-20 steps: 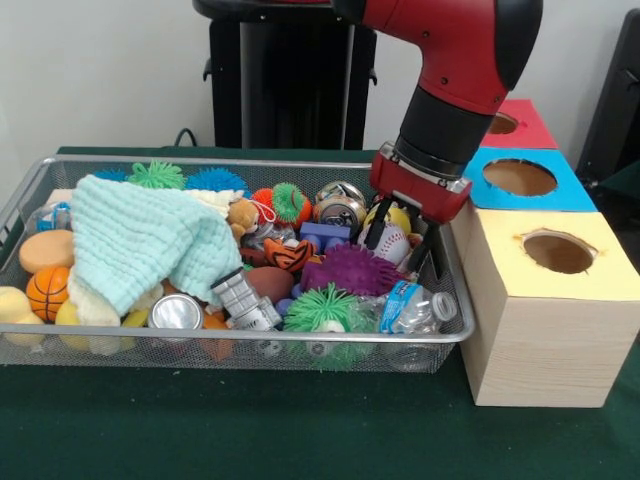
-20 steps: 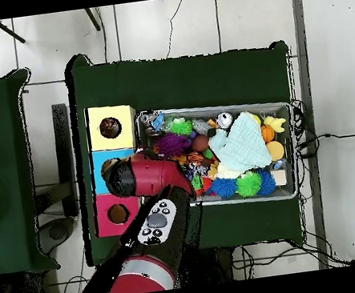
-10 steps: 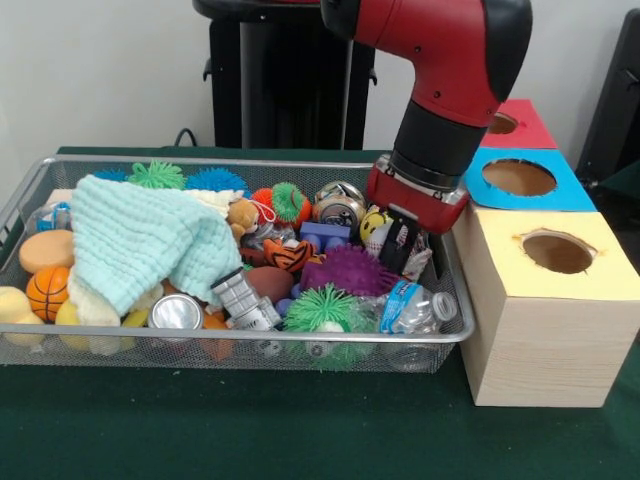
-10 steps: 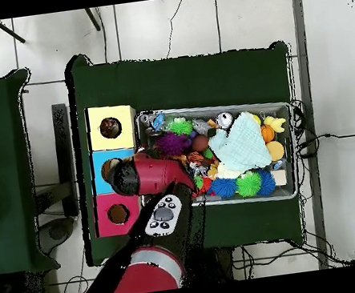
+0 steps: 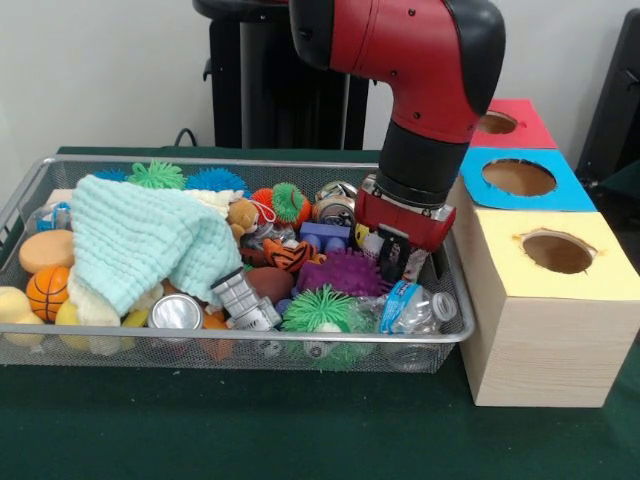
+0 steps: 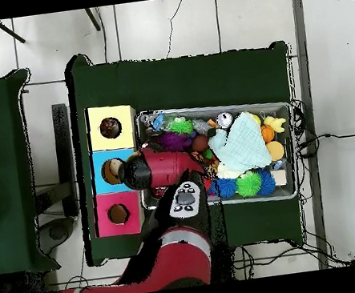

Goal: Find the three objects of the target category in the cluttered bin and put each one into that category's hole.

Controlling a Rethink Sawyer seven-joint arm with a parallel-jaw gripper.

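- Right of centre in the front view, my gripper (image 5: 397, 258) is down inside the wire bin (image 5: 60, 166), buried in the clutter at the end nearest the boxes.
- It's sitting right where a white ball with red stitching (image 5: 374, 243) pokes out from under the red wrist housing, just above the purple spiky ball (image 5: 345, 272) and beside the crushed water bottle (image 5: 412, 307).
- Honest answer on the fingers: they've closed, but I can't tell whether they're holding anything. The housing and the toys hide too much, so I won't claim a grab.
- My read is that we're in the picking step for one target item, probably that stitched ball, but that's a guess from where the gripper sits.
- Other ball-ish stuff sits elsewhere: a little basketball (image 5: 47, 291) at the lower left of the bin, and a brown football (image 5: 270, 282) near the middle, partly tucked by the mint green cloth (image 5: 140, 240).
- Holes are at the right of the frame: yellow-topped box (image 5: 545, 305) nearest the camera, blue-topped box (image 5: 520, 180) behind it, red-topped box (image 5: 512, 125) at the back. All three look free to drop into.
- In the overhead view the arm (image 6: 158, 171) covers the bin's left end, so no help there.
- Next move: confirm the grip, lift straight up clear of the mesh rim, then swing over to whichever hole matches. The bottle and spiky ball are crowded close, so I'd expect something could snag on the way up.
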